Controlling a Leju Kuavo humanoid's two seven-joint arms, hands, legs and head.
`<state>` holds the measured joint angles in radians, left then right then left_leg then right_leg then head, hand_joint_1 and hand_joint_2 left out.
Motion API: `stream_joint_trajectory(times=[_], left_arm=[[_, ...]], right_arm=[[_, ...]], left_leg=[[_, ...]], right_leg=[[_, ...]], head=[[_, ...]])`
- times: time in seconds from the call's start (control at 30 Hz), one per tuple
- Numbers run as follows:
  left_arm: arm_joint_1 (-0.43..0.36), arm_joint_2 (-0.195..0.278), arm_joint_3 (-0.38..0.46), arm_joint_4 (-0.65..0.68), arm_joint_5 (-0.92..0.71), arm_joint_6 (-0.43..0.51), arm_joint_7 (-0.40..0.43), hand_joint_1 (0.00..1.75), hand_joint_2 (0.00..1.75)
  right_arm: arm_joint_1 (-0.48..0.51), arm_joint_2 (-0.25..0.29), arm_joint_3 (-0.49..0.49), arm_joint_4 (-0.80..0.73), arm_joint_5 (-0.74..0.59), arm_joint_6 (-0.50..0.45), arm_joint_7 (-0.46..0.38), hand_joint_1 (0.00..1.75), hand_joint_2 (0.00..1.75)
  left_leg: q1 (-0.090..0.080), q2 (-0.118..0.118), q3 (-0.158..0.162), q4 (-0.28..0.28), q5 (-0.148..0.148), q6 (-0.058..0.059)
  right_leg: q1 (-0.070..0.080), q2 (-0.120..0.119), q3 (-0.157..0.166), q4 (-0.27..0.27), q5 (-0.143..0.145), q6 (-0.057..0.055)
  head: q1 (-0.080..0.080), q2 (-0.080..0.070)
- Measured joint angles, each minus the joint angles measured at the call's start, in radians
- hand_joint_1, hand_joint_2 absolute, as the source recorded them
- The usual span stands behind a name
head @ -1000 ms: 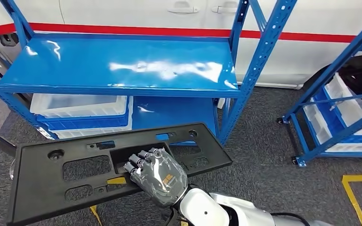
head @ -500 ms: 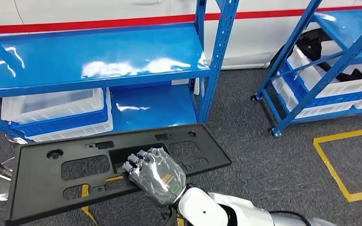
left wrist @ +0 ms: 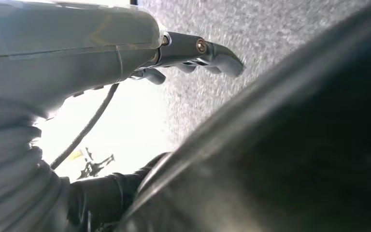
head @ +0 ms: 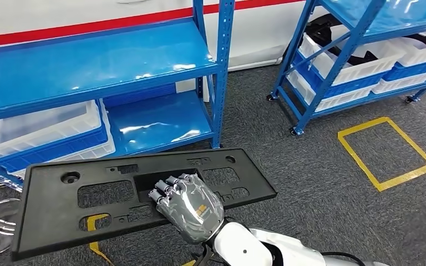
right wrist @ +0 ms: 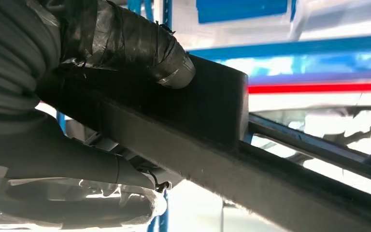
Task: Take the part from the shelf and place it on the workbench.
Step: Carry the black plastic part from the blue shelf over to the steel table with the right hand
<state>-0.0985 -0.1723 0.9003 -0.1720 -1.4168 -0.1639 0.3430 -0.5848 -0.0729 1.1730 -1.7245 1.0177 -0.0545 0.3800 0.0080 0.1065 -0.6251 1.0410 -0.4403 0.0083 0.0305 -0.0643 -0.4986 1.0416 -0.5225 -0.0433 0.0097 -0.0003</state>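
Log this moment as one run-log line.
part: black panel off shelf | right hand: gripping panel | left hand: grip unclear | workbench: unseen

Yellow floor square (head: 387,153), white bins (head: 39,130).

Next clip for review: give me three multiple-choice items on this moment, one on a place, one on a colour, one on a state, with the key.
1. Where is the black panel?
A. On the blue shelf
B. In the right hand, clear of the shelf
C. On the floor

2. What colour is the square taped on the floor?
A. Yellow
B. Red
C. White

3. What is the right hand doing?
A. Hanging open
B. Gripping the panel
C. Pressing a bin

Key: 1 B, the panel sits in front of the blue shelf, held. 2 A, the tape is yellow. 3 B, its fingers reach into the panel's middle recess.
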Motion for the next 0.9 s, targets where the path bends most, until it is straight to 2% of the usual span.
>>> stream_joint_trajectory(times=[0.03, 0.07, 0.1, 0.13, 0.17, 0.2, 0.23, 0.27, 0.3, 0.33, 0.37, 0.4, 0.47, 0.5, 0.53, 0.57, 0.6, 0.63, 0.67, 0.7, 0.73, 0.77, 0.8, 0.83, 0.87, 0.9], left_arm=[[-0.001, 0.0, 0.0, 0.0, 0.0, 0.0, 0.001, 0.0, 1.75], [-0.001, 0.0, 0.0, 0.0, 0.0, 0.0, 0.001, 0.0, 1.75], [-0.002, 0.001, 0.0, 0.0, 0.0, 0.0, 0.002, 0.0, 1.75], [-0.001, 0.002, 0.0, 0.0, 0.0, 0.0, 0.002, 0.0, 1.75], [0.0, 0.003, 0.0, 0.0, 0.0, 0.0, 0.002, 0.0, 1.75], [0.002, 0.004, 0.0, 0.0, 0.0, 0.0, 0.002, 0.0, 1.75], [0.003, 0.004, 0.0, 0.0, 0.0, 0.0, 0.003, 0.0, 1.75], [0.004, 0.005, 0.0, 0.0, 0.0, 0.0, 0.003, 0.0, 1.75], [0.003, 0.005, 0.0, 0.0, 0.0, 0.0, 0.004, 0.0, 1.75], [0.003, 0.005, 0.0, 0.0, 0.0, 0.0, 0.004, 0.0, 1.75], [0.003, 0.005, 0.0, 0.0, 0.0, 0.0, 0.004, 0.0, 1.75], [0.002, 0.006, 0.0, 0.0, 0.0, 0.0, 0.004, 0.0, 1.75], [0.001, 0.009, 0.0, 0.0, 0.0, -0.001, 0.004, 0.0, 1.75], [0.0, 0.009, 0.0, 0.0, 0.0, -0.001, 0.004, 0.0, 1.75], [0.0, 0.009, 0.0, 0.0, 0.0, -0.001, 0.004, 0.0, 1.75], [0.0, 0.008, 0.0, 0.0, 0.0, -0.002, 0.004, 0.0, 1.75], [-0.002, 0.008, 0.0, 0.001, 0.0, -0.002, 0.004, 0.0, 1.75], [-0.003, 0.008, 0.0, 0.001, 0.0, -0.002, 0.004, 0.0, 1.75], [-0.004, 0.007, 0.0, 0.001, 0.0, -0.002, 0.004, 0.0, 1.75], [-0.004, 0.009, 0.0, 0.001, 0.0, -0.002, 0.004, 0.0, 1.75], [-0.003, 0.009, 0.0, 0.001, 0.0, -0.003, 0.004, 0.0, 1.75], [-0.002, 0.009, 0.0, 0.001, 0.0, -0.003, 0.004, 0.0, 1.75], [-0.001, 0.009, 0.0, 0.001, 0.0, -0.003, 0.005, 0.0, 1.75], [-0.001, 0.009, 0.0, 0.001, 0.0, -0.003, 0.005, 0.0, 1.75], [-0.002, 0.01, 0.0, 0.001, 0.0, -0.003, 0.005, 0.0, 1.75], [-0.003, 0.01, 0.0, 0.001, 0.0, -0.003, 0.005, 0.0, 1.75]], right_arm=[[-0.002, 0.001, 0.0, 0.0, -0.001, -0.001, 0.0, 1.75, 1.75], [-0.003, 0.002, 0.0, 0.0, -0.001, -0.001, 0.0, 1.75, 1.75], [-0.003, 0.002, 0.0, 0.001, -0.002, -0.002, 0.0, 1.75, 1.75], [-0.003, 0.003, 0.001, 0.002, -0.002, -0.002, -0.001, 1.75, 1.75], [-0.004, 0.005, 0.002, 0.004, -0.003, -0.002, -0.001, 1.75, 1.75], [-0.005, 0.007, 0.004, 0.005, -0.003, -0.002, -0.001, 1.75, 1.75], [-0.006, 0.009, 0.005, 0.006, -0.004, -0.002, -0.002, 1.75, 1.75], [-0.006, 0.01, 0.007, 0.007, -0.005, -0.002, -0.002, 1.75, 1.75], [-0.006, 0.01, 0.009, 0.008, -0.005, -0.002, -0.002, 1.75, 1.75], [-0.006, 0.01, 0.01, 0.009, -0.006, -0.002, -0.002, 1.75, 1.75], [-0.006, 0.01, 0.012, 0.01, -0.006, -0.002, -0.002, 1.75, 1.75], [-0.006, 0.01, 0.013, 0.01, -0.006, -0.002, -0.002, 1.75, 1.75], [-0.006, 0.012, 0.014, 0.01, -0.006, -0.002, -0.002, 1.75, 1.75], [-0.006, 0.013, 0.014, 0.01, -0.006, -0.002, -0.002, 1.75, 1.75], [-0.007, 0.014, 0.014, 0.01, -0.006, -0.002, -0.002, 1.75, 1.75], [-0.006, 0.014, 0.014, 0.01, -0.006, -0.002, -0.002, 1.75, 1.75], [-0.006, 0.013, 0.014, 0.01, -0.006, -0.003, -0.002, 1.75, 1.75], [-0.006, 0.013, 0.014, 0.011, -0.007, -0.003, -0.002, 1.75, 1.75], [-0.007, 0.012, 0.014, 0.012, -0.007, -0.003, -0.002, 1.75, 1.75], [-0.007, 0.012, 0.014, 0.012, -0.008, -0.002, -0.002, 1.75, 1.75], [-0.008, 0.012, 0.014, 0.012, -0.01, -0.002, -0.002, 1.75, 1.75], [-0.008, 0.011, 0.014, 0.013, -0.011, -0.002, -0.002, 1.75, 1.75], [-0.007, 0.011, 0.015, 0.013, -0.013, -0.002, -0.001, 1.75, 1.75], [-0.007, 0.011, 0.015, 0.013, -0.014, -0.002, -0.001, 1.75, 1.75], [-0.007, 0.011, 0.016, 0.014, -0.014, -0.002, -0.001, 1.75, 1.75], [-0.007, 0.011, 0.016, 0.014, -0.014, -0.002, -0.001, 1.75, 1.75]], left_leg=[[0.0, 0.011, 0.0, -0.005, 0.01, -0.005], [0.001, 0.016, -0.003, -0.009, 0.016, -0.01], [0.002, 0.004, -0.008, -0.008, 0.009, -0.015], [0.002, -0.018, -0.015, 0.007, -0.016, -0.02], [0.003, -0.047, -0.027, 0.042, -0.058, -0.024], [0.004, -0.075, -0.041, 0.094, -0.107, -0.027], [0.004, -0.089, -0.054, 0.155, -0.148, -0.028], [0.003, -0.095, -0.061, 0.208, -0.166, -0.028], [0.002, -0.098, -0.058, 0.239, -0.16, -0.028], [0.002, -0.1, -0.042, 0.239, -0.136, -0.027], [0.002, -0.106, -0.011, 0.21, -0.106, -0.024], [0.002, -0.124, 0.027, 0.156, -0.093, -0.018], [0.003, -0.168, 0.098, 0.046, -0.105, -0.008], [0.001, -0.183, 0.115, 0.013, -0.118, -0.004], [-0.001, -0.182, 0.121, 0.0, -0.119, -0.001], [0.001, -0.169, 0.116, -0.002, -0.11, 0.003], [0.003, -0.156, 0.112, -0.009, -0.099, 0.007], [0.006, -0.142, 0.106, -0.016, -0.085, 0.013], [0.011, -0.126, 0.098, -0.022, -0.071, 0.018], [0.01, -0.112, 0.088, -0.024, -0.058, 0.02], [0.011, -0.097, 0.075, -0.024, -0.047, 0.021], [0.013, -0.081, 0.062, -0.023, -0.037, 0.018], [0.015, -0.064, 0.048, -0.021, -0.027, 0.015], [0.018, -0.049, 0.034, -0.019, -0.019, 0.01], [0.021, -0.034, 0.021, -0.016, -0.011, 0.003], [0.024, -0.022, 0.011, -0.013, -0.003, -0.005]], right_leg=[[0.004, 0.004, 0.009, -0.03, -0.003, -0.004], [0.001, 0.013, 0.007, -0.042, 0.009, -0.004], [-0.002, 0.022, 0.0, -0.052, 0.025, -0.004], [-0.006, 0.031, -0.008, -0.061, 0.041, -0.006], [-0.01, 0.04, -0.019, -0.066, 0.055, -0.007], [-0.01, 0.05, -0.035, -0.063, 0.067, -0.008], [-0.009, 0.061, -0.052, -0.057, 0.077, -0.011], [-0.008, 0.072, -0.071, -0.05, 0.086, -0.011], [-0.007, 0.084, -0.092, -0.04, 0.095, -0.011], [-0.007, 0.096, -0.113, -0.029, 0.104, -0.011], [-0.007, 0.109, -0.134, -0.018, 0.112, -0.009], [-0.008, 0.12, -0.154, -0.005, 0.119, -0.007], [-0.009, 0.14, -0.183, 0.015, 0.132, 0.001], [-0.011, 0.148, -0.19, 0.02, 0.14, 0.007], [-0.012, 0.158, -0.194, 0.02, 0.149, 0.014], [-0.014, 0.166, -0.197, 0.017, 0.158, 0.02], [-0.013, 0.162, -0.201, 0.018, 0.156, 0.026], [-0.013, 0.147, -0.208, 0.028, 0.136, 0.033], [-0.016, 0.125, -0.218, 0.057, 0.097, 0.04], [-0.022, 0.099, -0.23, 0.105, 0.045, 0.049], [-0.031, 0.084, -0.241, 0.164, -0.002, 0.058], [-0.041, 0.076, -0.249, 0.221, -0.03, 0.068], [-0.051, 0.072, -0.247, 0.26, -0.032, 0.078], [-0.06, 0.069, -0.232, 0.269, -0.012, 0.088], [-0.07, 0.063, -0.199, 0.246, 0.017, 0.097], [-0.079, 0.05, -0.15, 0.193, 0.037, 0.107]], head=[[0.001, 0.0], [0.001, 0.0], [0.001, 0.0], [0.001, 0.0], [-0.001, 0.0], [-0.003, 0.0], [-0.004, 0.0], [-0.005, 0.0], [-0.005, 0.0], [-0.005, 0.0], [-0.005, 0.0], [-0.005, 0.0], [-0.005, 0.0], [-0.005, 0.0], [-0.005, 0.0], [-0.007, 0.0], [-0.007, 0.0], [-0.004, 0.0], [-0.001, 0.0], [0.003, 0.0], [0.006, 0.0], [0.007, 0.0], [0.007, 0.0], [0.007, 0.0], [0.007, 0.0], [0.007, 0.0]])
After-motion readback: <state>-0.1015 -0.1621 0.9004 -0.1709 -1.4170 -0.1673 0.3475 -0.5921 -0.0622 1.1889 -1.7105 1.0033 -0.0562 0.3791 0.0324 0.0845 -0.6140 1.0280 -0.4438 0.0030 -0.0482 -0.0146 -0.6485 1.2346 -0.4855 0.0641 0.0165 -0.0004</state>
